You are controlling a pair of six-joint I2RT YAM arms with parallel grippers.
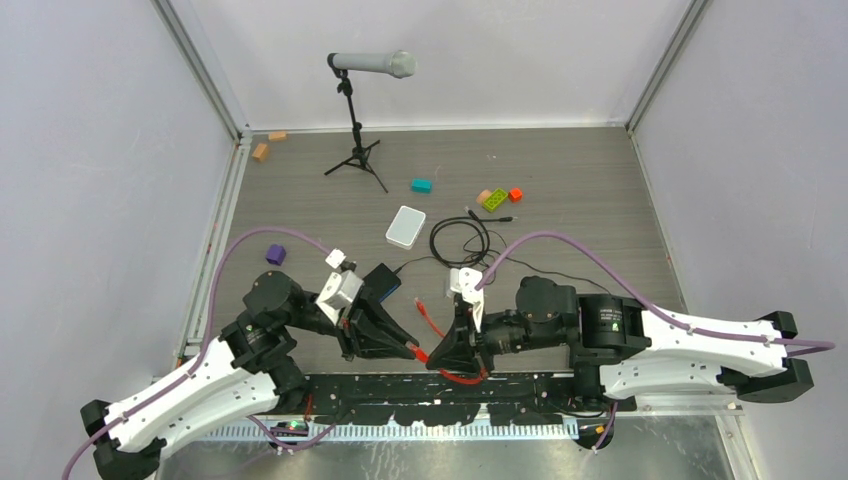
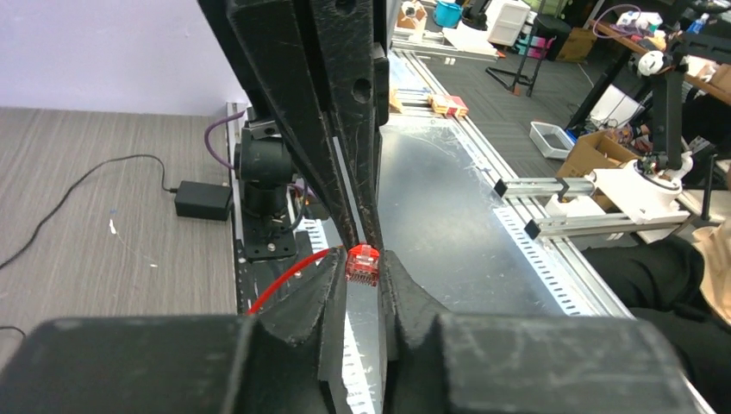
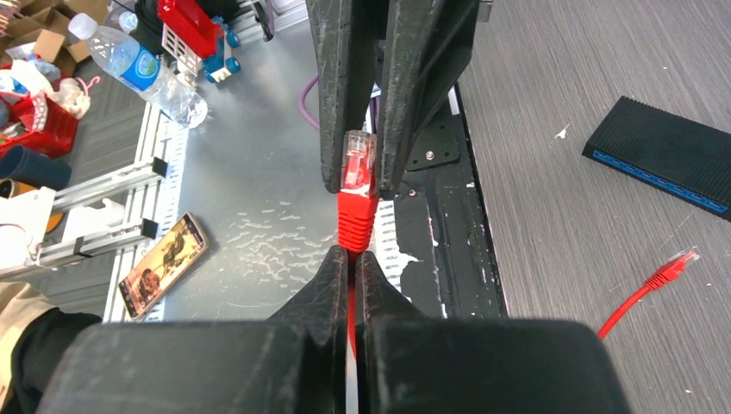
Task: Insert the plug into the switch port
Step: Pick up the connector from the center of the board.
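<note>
The plug, a clear-tipped connector with a red boot, hangs in the air over the table's near edge, between both grippers. My left gripper has closed its fingertips against the plug's two sides. Just behind the boot, my right gripper is shut on the thin red cable. In the top view the two grippers meet tip to tip, left gripper and right gripper. The flat black switch lies on the table with its blue port edge turned toward the arms; it is partly under the left wrist.
The cable's other connector hangs loose above the table near the switch. A white rounded box, a coiled black lead, a microphone stand and small coloured blocks stand farther back. A black power adapter sits by the right arm's base.
</note>
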